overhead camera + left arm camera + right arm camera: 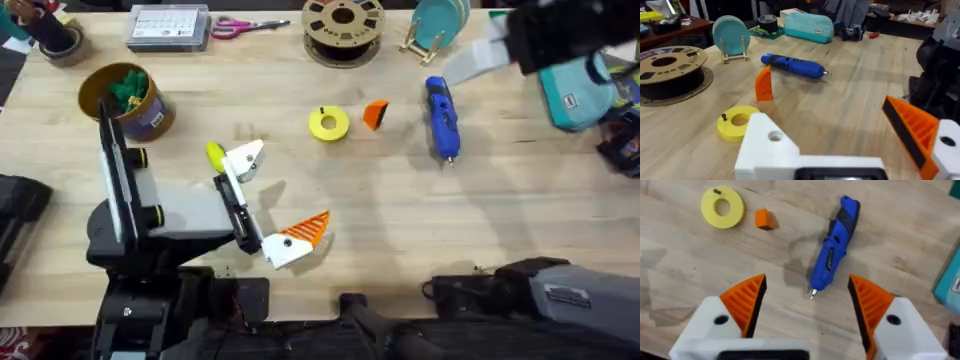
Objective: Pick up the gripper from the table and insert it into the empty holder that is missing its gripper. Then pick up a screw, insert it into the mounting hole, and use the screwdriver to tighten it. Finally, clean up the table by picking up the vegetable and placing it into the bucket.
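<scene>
Left gripper point(262, 205) low over the table's near-left part, fingers spread wide, nothing held; one finger is a bare white holder point(245, 158) with no wedge, the other carries an orange pad point(306, 229). Yellow vegetable point(216, 154) lies just beside the holder. Loose orange gripper point(375, 114) stands near mid-table between the yellow ring point(328, 123) and the blue screwdriver point(441, 117). Tiny dark screw point(724, 117) sits on the ring. Bucket point(125, 101) far left with green items inside. Right gripper point(807, 305) hangs above the screwdriver, fingers wide apart, empty

Wooden table point(520, 190), blue screwdriver point(441, 118); yellow ring point(328, 123), orange gripper point(375, 114), perhaps upright
</scene>
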`<state>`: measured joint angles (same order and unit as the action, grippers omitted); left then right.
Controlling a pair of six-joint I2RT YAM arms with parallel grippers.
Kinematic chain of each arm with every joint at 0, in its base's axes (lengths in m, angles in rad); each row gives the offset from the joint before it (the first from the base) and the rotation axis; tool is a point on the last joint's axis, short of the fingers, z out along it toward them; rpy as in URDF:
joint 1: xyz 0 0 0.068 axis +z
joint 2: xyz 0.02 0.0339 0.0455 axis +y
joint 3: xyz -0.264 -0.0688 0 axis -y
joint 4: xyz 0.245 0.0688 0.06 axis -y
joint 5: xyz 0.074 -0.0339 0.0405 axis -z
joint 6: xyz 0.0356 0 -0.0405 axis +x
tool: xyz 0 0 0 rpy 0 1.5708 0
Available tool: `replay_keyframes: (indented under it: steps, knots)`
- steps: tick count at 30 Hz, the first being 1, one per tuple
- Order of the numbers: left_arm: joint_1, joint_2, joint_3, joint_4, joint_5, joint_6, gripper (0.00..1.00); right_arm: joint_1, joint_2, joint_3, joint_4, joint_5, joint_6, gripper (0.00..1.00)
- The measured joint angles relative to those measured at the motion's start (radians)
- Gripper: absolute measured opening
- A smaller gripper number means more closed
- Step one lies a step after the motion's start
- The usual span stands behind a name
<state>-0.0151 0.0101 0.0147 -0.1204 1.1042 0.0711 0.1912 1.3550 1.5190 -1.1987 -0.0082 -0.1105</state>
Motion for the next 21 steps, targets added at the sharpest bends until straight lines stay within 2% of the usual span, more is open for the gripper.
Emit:
replay_keyframes:
  steps: [5,10,16,21]
  knots:
    - [0.000,0.000,0.000,0.000,0.000,0.000,0.985,0.062,0.137,0.130,-0.043,0.001,-0.029,0.996]
    - [0.000,0.000,0.000,0.000,0.000,0.000,0.985,0.114,0.244,0.204,-0.048,0.005,-0.040,0.996]
    - [0.000,0.000,0.000,0.000,0.000,0.000,0.985,0.166,0.314,0.217,-0.048,0.004,-0.045,0.996]
    - [0.000,0.000,0.000,0.000,0.000,0.000,0.985,0.175,0.318,0.214,-0.050,0.005,-0.047,0.996]
